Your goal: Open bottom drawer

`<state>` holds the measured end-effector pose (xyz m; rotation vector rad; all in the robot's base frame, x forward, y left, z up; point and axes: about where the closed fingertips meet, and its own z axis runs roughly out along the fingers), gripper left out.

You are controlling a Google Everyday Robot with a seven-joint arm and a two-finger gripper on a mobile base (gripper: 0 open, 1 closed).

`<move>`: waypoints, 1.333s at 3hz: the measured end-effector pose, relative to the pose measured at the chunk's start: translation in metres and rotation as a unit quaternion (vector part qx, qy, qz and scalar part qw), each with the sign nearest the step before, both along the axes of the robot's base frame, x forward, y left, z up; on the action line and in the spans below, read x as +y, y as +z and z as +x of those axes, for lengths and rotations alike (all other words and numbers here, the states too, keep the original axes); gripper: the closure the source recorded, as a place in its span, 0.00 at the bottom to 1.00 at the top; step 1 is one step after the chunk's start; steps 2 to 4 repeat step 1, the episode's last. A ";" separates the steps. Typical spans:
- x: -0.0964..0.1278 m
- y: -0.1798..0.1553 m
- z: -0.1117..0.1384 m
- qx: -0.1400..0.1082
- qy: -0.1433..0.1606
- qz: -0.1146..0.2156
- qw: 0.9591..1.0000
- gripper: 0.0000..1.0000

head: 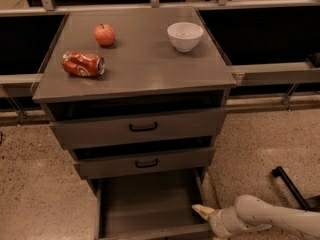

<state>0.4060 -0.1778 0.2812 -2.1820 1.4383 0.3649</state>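
**mk:** Where's this at? The grey bench [150, 71] has three drawers under it. The top drawer [100, 131] and middle drawer [110, 166] look shut. The bottom drawer [145, 204] sits down at floor level, standing out toward the camera with its bare inside showing.

**jo:** Yeah, I'd call that one open, or near enough. The arm [272, 216] comes in low from the right of the view, and the hand [202, 211] is at the drawer's front right corner — touching it or just beside it, I can't say which. The hand is apart.

**mk:** So what does the next move hang on?

**jo:** The drawer lies to the view's left of the hand. Its front panel runs side to side and its travel runs straight out toward us. There's only one arm, so no choice there. Any further pull has to follow that line — my guess is little is left to do.

**mk:** Any labels?

**jo:** The crushed red can [82, 64] on the bench has pale marks, nothing I can read. The white bowl [185, 36] and the apple [104, 34] are plain.
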 end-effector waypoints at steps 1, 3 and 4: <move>0.000 0.000 0.000 0.000 0.000 0.000 1.000 0.00; 0.000 0.000 0.000 0.000 0.000 0.000 1.000 0.00; 0.000 0.000 0.000 0.000 0.000 0.000 1.000 0.00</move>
